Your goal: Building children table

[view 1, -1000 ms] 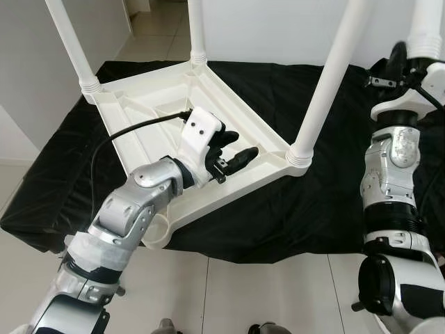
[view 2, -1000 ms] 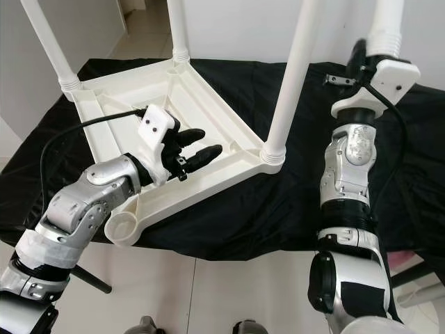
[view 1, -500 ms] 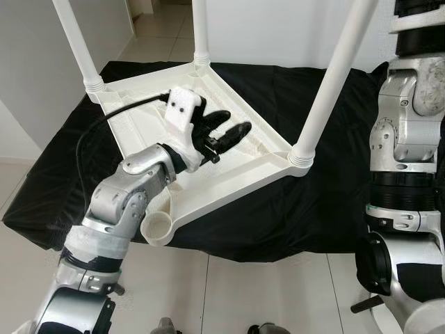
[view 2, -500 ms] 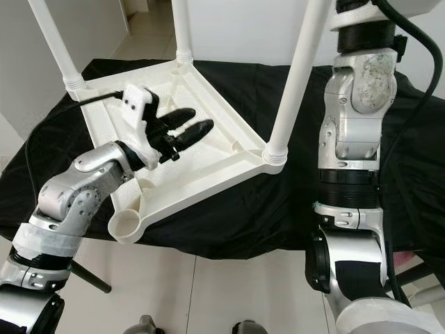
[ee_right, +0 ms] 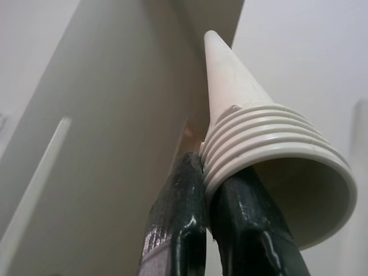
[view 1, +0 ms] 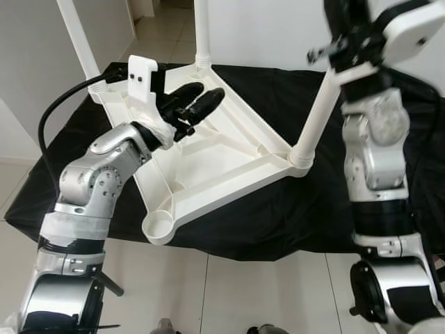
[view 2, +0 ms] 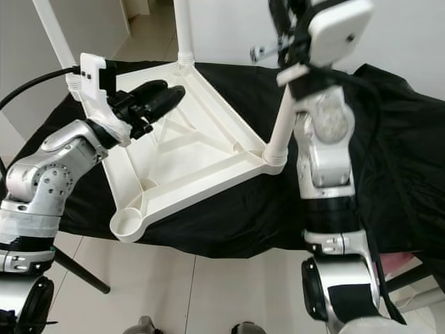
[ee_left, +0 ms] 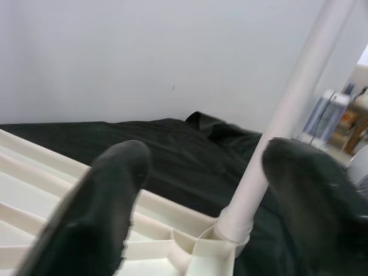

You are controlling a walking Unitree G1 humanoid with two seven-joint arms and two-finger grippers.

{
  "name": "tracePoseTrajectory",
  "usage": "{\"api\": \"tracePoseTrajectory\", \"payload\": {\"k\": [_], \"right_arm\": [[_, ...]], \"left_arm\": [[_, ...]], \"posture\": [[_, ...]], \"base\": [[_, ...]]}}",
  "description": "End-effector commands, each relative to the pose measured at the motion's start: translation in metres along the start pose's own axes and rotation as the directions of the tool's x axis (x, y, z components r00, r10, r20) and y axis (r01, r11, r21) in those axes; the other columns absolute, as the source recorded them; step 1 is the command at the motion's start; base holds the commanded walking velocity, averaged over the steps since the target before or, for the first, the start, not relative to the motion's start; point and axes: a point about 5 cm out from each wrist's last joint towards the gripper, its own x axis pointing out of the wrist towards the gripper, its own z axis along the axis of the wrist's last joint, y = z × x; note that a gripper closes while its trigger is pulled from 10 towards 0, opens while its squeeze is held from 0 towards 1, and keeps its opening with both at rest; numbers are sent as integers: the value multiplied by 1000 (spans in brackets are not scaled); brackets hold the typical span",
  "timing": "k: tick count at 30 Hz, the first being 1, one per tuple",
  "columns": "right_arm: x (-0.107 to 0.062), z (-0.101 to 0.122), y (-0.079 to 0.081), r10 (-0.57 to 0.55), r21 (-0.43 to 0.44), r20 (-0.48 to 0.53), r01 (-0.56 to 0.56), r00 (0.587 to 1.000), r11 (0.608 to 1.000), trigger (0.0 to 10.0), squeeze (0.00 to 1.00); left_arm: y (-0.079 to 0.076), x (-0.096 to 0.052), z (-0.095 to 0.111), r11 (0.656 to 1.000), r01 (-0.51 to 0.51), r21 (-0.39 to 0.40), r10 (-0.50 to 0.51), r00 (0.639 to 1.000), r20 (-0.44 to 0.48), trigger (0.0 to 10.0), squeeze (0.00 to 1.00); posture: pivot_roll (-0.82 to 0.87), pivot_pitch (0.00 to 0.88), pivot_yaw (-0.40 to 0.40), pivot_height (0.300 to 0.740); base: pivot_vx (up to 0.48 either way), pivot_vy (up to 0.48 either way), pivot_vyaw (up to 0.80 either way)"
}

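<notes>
1. white table top [view 1: 208, 149] lies upside down on black cloth [view 1: 292, 209], near corner socket [view 1: 158, 227] overhanging the cloth's front edge.
2. left gripper [view 1: 198, 103] hovers over its far left corner, fingers wide open, holding nothing.
3. right gripper [ee_right: 213, 190] pinches the threaded rim of a loose leg [ee_right: 259, 138], raised above the right corner.

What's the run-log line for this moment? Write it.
left claw open over upturned white plastic tabletop | right claw shut on white ribbed plastic leg | near corner socket empty
</notes>
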Motion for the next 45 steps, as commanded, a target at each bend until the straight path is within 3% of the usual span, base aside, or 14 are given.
{"api": "tracePoseTrajectory", "payload": {"k": [1, 6, 11, 12, 13, 14, 16, 19, 28, 31, 33, 36, 40, 45], "right_arm": [[-6, -5, 17, 94, 58, -39, -91, 995, 994, 10000, 0], [-24, -18, 30, 145, 120, -110, -132, 983, 984, 10000, 0], [-40, -30, 36, 189, 143, -195, -163, 963, 976, 10000, 0], [-42, -32, 36, 190, 150, -205, -161, 960, 975, 10000, 0], [-42, -32, 36, 190, 150, -205, -161, 960, 975, 10000, 0], [-44, -32, 35, 189, 152, -212, -159, 959, 975, 10000, 0], [-47, -34, 37, 202, 165, -225, -167, 953, 972, 10000, 0], [-54, -37, 43, 236, 176, -247, -196, 940, 965, 10000, 0], [-61, -40, 61, 264, 233, -252, -206, 931, 950, 10000, 0], [-64, -40, 67, 277, 247, -255, -215, 926, 945, 10000, 0], [-69, -41, 71, 286, 263, -262, -216, 922, 940, 10000, 0], [-71, -42, 73, 289, 271, -266, -216, 920, 938, 10000, 0], [-82, -43, 77, 294, 293, -284, -209, 913, 933, 10000, 0], [-88, -43, 79, 301, 299, -298, -211, 906, 931, 10000, 0]], "left_arm": [[-11, -1, 9, 958, 277, -67, -276, 961, 35, 10000, 1000], [-17, -3, 15, 921, 370, -122, -363, 929, 75, 10000, 1000], [-15, 8, 11, 931, 332, -150, -324, 943, 79, 10000, 1000], [-14, 12, 10, 929, 320, -184, -310, 947, 82, 10000, 859], [-14, 12, 10, 929, 320, -184, -310, 947, 82, 10000, 859], [-14, 16, 9, 926, 308, -218, -297, 951, 81, 10000, 0], [-11, 22, 5, 911, 286, -296, -280, 958, 63, 10000, 0], [-5, 32, -2, 911, 217, -350, -220, 975, 30, 10000, 0], [4, 48, -6, 914, 106, -393, -115, 993, -2, 10000, 0], [11, 53, -5, 899, 65, -434, -69, 998, 6, 10000, 0], [24, 57, -6, 881, -30, -473, 27, 1000, -13, 10000, 0], [30, 58, -7, 868, -81, -489, 75, 997, -31, 10000, 0], [58, 54, -4, 798, -249, -549, 250, 965, -75, 10000, 0], [71, 48, -1, 765, -331, -552, 337, 937, -93, 10000, 0]], "posture": [[11, 0, -8, 740], [10, 0, -8, 740], [-4, 0, -4, 740], [-4, 0, -4, 740], [-4, 0, -4, 740], [-7, 0, -2, 740], [-7, 0, -2, 740], [-15, 0, 3, 740], [-25, 0, 2, 740], [-30, 0, 4, 740], [-36, 0, 8, 740], [-38, 0, 11, 740], [-45, 0, 17, 740], [-55, 0, 26, 740]], "base": [[0, 0, 0], [0, 0, 0], [0, 0, 0], [0, 0, 0], [0, 0, 0], [0, 0, 0], [0, 0, 0], [0, 0, 0], [0, 0, 0], [0, 0, 0], [0, 0, 0], [0, 0, 0], [0, 0, 0], [0, 0, 0]]}}
